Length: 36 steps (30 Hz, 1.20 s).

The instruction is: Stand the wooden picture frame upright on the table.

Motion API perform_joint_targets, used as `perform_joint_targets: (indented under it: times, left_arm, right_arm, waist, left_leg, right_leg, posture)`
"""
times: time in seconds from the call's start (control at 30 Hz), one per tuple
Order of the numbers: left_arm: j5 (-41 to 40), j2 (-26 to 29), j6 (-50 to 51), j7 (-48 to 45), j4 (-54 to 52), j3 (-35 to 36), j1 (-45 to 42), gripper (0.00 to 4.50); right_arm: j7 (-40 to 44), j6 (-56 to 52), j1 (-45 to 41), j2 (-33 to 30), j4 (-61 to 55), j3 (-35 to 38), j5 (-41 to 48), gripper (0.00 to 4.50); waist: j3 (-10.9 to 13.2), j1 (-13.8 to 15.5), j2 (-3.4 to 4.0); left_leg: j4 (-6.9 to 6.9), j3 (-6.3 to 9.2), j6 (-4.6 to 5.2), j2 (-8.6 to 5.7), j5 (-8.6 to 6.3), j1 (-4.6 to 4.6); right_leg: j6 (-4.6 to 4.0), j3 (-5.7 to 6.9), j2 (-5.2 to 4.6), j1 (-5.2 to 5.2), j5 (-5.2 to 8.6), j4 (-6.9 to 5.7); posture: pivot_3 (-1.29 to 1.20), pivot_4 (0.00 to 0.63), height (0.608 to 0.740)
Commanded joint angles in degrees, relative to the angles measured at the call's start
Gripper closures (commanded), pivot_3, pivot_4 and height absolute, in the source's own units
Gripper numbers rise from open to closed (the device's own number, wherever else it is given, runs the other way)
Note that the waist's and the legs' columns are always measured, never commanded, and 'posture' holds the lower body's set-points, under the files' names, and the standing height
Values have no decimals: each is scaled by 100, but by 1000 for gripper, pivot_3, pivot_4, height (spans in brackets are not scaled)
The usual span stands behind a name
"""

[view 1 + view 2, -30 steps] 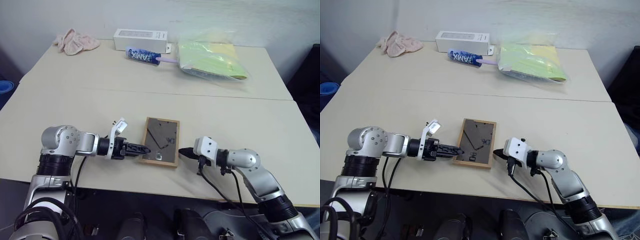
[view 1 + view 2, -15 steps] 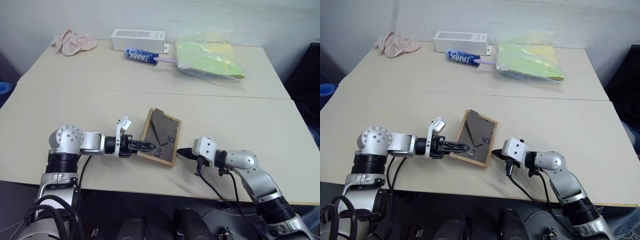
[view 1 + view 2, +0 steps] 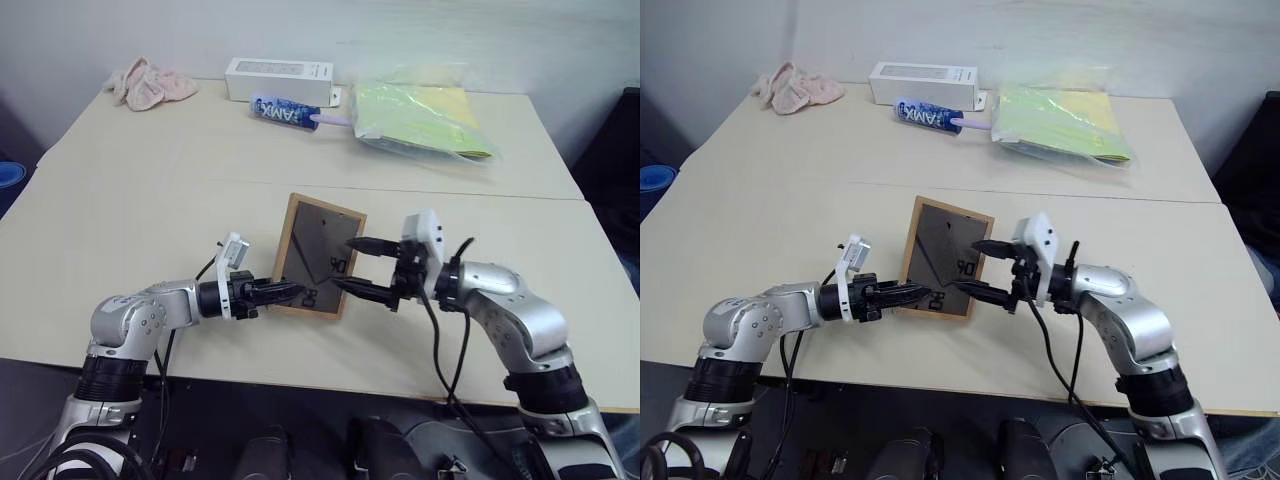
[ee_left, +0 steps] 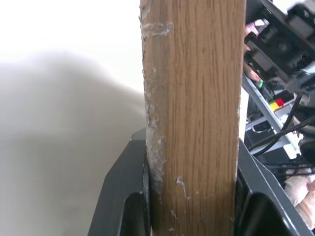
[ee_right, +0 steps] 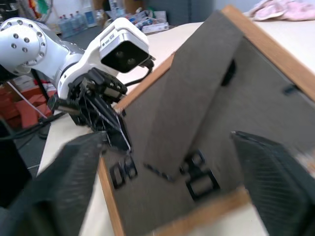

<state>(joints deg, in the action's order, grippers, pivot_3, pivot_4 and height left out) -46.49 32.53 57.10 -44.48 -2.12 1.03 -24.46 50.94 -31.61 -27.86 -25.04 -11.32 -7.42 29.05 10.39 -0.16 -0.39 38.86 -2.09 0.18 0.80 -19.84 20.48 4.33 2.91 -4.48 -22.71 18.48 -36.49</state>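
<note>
Near the table's (image 3: 120, 200) front edge, the wooden picture frame (image 3: 318, 254) is tilted up, dark back showing. The left end effector (image 3: 284, 292) clamps its lower left edge; the right end effector (image 3: 366, 268) gapes wide at its right side.

Box (image 3: 278, 71), cloth (image 3: 150, 83) on table (image 3: 120, 190)

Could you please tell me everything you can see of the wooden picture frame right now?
The wooden picture frame is a small light-wood rectangle with a dark grey back and fold-out stand facing the camera. It is tilted up off the table, lower edge near the tabletop. The left gripper is clamped on its left wooden edge; the open right gripper reaches in at the back from the right.
</note>
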Motion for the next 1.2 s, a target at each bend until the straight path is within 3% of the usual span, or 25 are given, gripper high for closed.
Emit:
perform_joint_targets:
  times: [0.03, 0.23, 0.37, 0.53, 0.63, 0.77, 0.97, 1.03, 1.2]
  left_arm:
    - [190, -21, -106, -21, -234, -112, 40, 3225]
    - [163, -41, -5, 42, -231, -23, 48, 3225]
    - [-18, -73, 238, 166, -154, 218, 23, 3225]
    - [-217, -97, 509, 214, -58, 440, -40, 3225]
    - [-673, -221, 1231, 470, 74, 761, -235, 3225]
    - [-1973, -13, 3445, 929, 1175, 1147, -1075, 3225]
    - [-3931, 711, 3540, 1547, 1969, 381, -1356, 3225]
    - [-4378, 799, 3540, 1813, 2102, 242, -1406, 3225]
    - [-5410, 961, 3540, 2611, 2506, -254, -1592, 3225]
  right_arm:
    - [-86, 93, -227, 222, 173, -152, -132, 59]
    - [311, 21, -280, 348, -53, -229, 146, 59]
    - [743, 46, 9, 25, -431, -39, 431, 59]
    - [1199, 856, 386, -436, -459, 119, 152, 59]
    - [1196, 1793, 469, -449, -201, 292, -229, 59]
    - [1340, 3906, 517, -632, 525, 636, -1031, 59]
    - [1113, 7548, 97, -785, 2056, 443, -2535, 59]
    - [968, 8148, -30, -751, 2490, 317, -2783, 59]
    - [-449, 9276, -434, -415, 3240, 456, -4137, 59]
  waist:
    - [0, -9, 0]
    - [0, -4, 0]
    - [0, -6, 0]
    - [0, -6, -1]
    - [1, -19, -1]
    - [7, -10, -11]
    - [7, -73, -11]
    - [7, -134, -12]
    - [7, -173, -12]
  left_leg:
    - [0, 0, 2, 0, 0, 1]
    - [2, 2, 7, 0, -3, 1]
    - [1, 5, 14, 0, -7, 9]
    - [2, 4, 18, 0, -10, 13]
    - [1, 4, 17, 0, -10, 13]
    - [11, 3, 15, 0, -8, 17]
    - [6, 2, 16, -3, -11, 17]
    - [14, 3, 14, -1, -9, 17]
    - [20, 4, 3, 1, -2, 14]
  right_leg:
    - [0, 0, -1, 0, 0, 0]
    - [1, 1, -1, 0, 0, -3]
    - [3, 4, -2, 0, -1, -5]
    - [5, 4, -2, 0, -2, 0]
    - [5, 3, 0, -2, -2, 4]
    - [5, 5, 5, -6, -2, 0]
    - [9, 1, 1, -6, -4, -4]
    - [9, 2, 0, -6, -4, -8]
    - [9, 2, 3, -6, -4, -17]
  posture:
    - [0, 150, 740]
    - [0, 150, 740]
    - [0, 150, 740]
    - [0, 150, 740]
    - [0, 150, 740]
    - [0, 150, 740]
    - [0, 150, 740]
    - [0, 150, 740]
    - [0, 150, 740]
